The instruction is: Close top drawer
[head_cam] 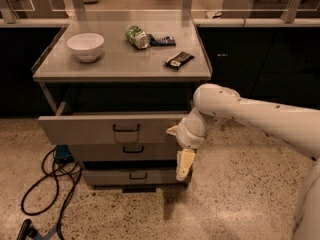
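Note:
The top drawer [90,130] of the grey cabinet stands partly pulled out, its flat front forward of the cabinet top, with a small dark loop handle [126,128] at its centre. My gripper [178,148] is at the right end of the drawer front. Its fingers are spread: the upper fingertip [172,130] touches or nearly touches the front's right edge, and the lower finger [184,165] hangs down in front of the lower drawers. It holds nothing. My white arm reaches in from the right.
On the cabinet top [120,66] are a white bowl [86,46], a green can [136,36] on its side and two dark packets [179,59]. Two narrower drawers [131,150] sit below. Black cables [47,184] lie on the floor at left. Dark cabinets stand behind.

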Motion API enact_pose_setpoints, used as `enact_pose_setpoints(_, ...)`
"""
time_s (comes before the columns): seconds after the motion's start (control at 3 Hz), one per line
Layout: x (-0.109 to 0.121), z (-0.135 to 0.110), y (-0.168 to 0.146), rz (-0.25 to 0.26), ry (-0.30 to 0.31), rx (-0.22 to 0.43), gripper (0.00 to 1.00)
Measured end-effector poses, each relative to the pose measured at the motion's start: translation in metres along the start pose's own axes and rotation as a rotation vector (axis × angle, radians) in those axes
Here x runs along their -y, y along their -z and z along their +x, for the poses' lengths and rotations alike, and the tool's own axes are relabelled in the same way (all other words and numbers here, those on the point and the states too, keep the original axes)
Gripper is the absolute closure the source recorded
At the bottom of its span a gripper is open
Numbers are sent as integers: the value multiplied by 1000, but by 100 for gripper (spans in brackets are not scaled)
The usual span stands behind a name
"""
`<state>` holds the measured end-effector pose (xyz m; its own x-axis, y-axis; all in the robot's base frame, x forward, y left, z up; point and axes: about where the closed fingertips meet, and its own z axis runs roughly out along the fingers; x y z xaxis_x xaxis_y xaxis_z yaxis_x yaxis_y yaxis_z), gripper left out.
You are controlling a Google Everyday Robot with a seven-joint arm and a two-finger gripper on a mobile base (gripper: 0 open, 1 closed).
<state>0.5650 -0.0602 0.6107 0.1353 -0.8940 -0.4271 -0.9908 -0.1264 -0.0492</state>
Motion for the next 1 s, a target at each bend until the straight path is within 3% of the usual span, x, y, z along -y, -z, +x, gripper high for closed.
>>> enact_pose_setpoints(0.67, 4, 2, 3, 18, 3, 8, 0)
enact_pose_setpoints(1.0, 40, 16, 31, 93, 2, 8, 0)
